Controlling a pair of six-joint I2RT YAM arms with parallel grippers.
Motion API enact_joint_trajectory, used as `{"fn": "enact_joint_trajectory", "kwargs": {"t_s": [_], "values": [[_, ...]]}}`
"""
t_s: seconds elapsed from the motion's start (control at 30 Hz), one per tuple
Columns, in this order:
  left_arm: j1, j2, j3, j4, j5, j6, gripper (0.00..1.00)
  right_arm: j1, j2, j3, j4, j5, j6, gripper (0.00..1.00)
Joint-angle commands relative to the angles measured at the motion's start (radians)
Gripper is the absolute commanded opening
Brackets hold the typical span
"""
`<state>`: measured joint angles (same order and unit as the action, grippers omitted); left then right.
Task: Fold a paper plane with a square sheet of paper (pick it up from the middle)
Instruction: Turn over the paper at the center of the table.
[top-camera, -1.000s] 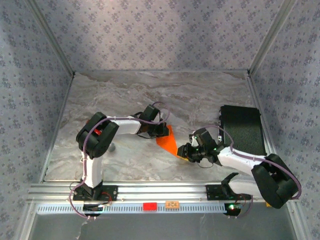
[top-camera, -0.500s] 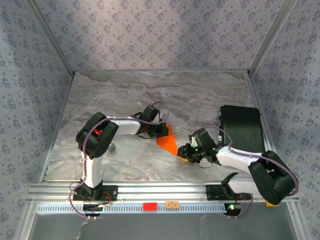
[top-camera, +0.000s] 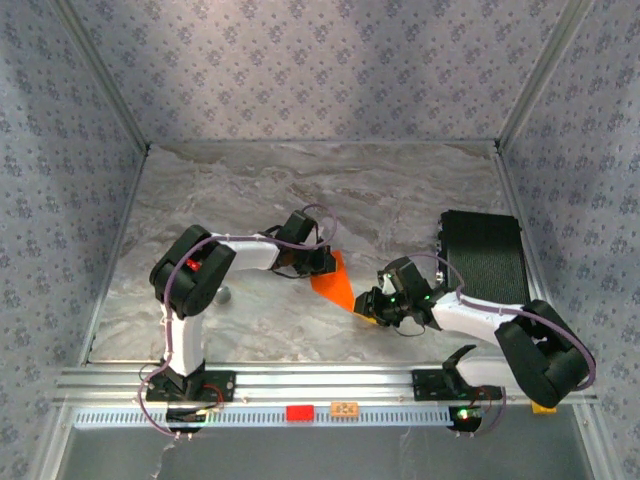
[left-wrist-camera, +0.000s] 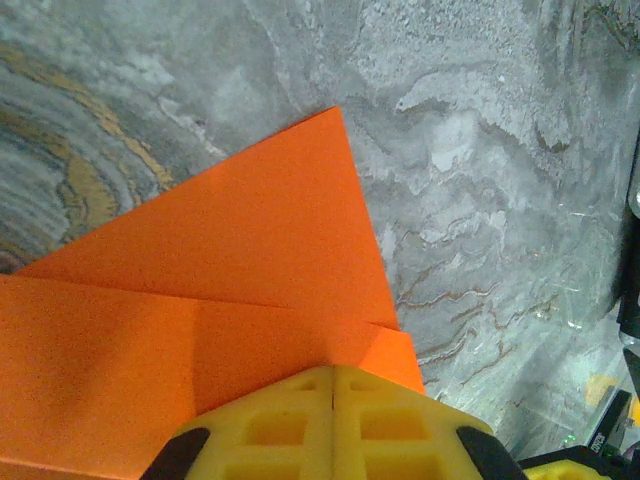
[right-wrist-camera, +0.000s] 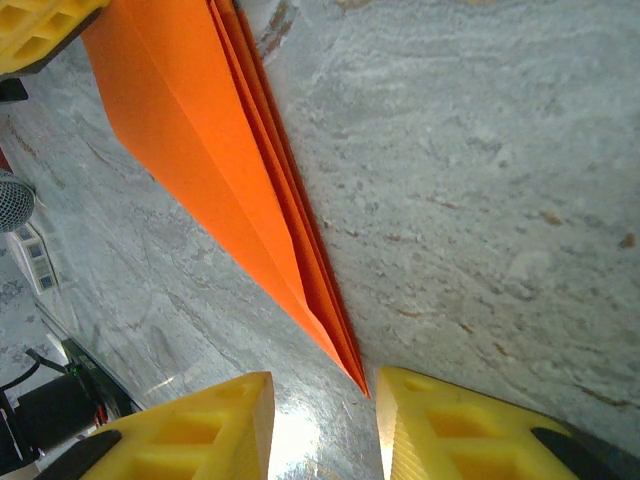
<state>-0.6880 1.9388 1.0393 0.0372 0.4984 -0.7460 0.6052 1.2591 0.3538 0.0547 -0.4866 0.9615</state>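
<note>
Walls with a blue flower pattern stand around a grey, stone-look table. A metal rail runs along the near edge, and a black mat lies on the right. The orange paper plane sits in the middle. The left gripper is squeezed tight, tips on its wide end. The right gripper has its jaws apart around the pointy tip.

Left fingers together (right fingers parted).

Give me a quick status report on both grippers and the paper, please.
Left gripper shut on orange paper plane, wide end. Right gripper open, tip between its jaws. Black mat well aside.
</note>
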Motion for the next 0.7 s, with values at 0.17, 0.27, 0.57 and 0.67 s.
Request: {"fn": "enact_joint_trajectory", "kwargs": {"t_s": [0.17,0.27,0.57,0.67], "values": [[0.007,-0.020,-0.019,-0.030,-0.007,-0.003,0.05,0.010,-0.037,0.004,-0.037,-0.010,0.006,0.36],[0.007,-0.020,-0.018,-0.028,-0.004,-0.005,0.05,0.010,-0.036,0.006,-0.039,-0.013,0.006,0.37],[0.007,-0.018,-0.016,-0.025,-0.002,-0.009,0.05,0.011,-0.003,0.008,-0.013,-0.025,0.017,0.38],[0.008,-0.017,-0.016,-0.026,-0.003,-0.010,0.05,0.012,0.016,0.015,0.002,-0.040,0.019,0.38]]}}
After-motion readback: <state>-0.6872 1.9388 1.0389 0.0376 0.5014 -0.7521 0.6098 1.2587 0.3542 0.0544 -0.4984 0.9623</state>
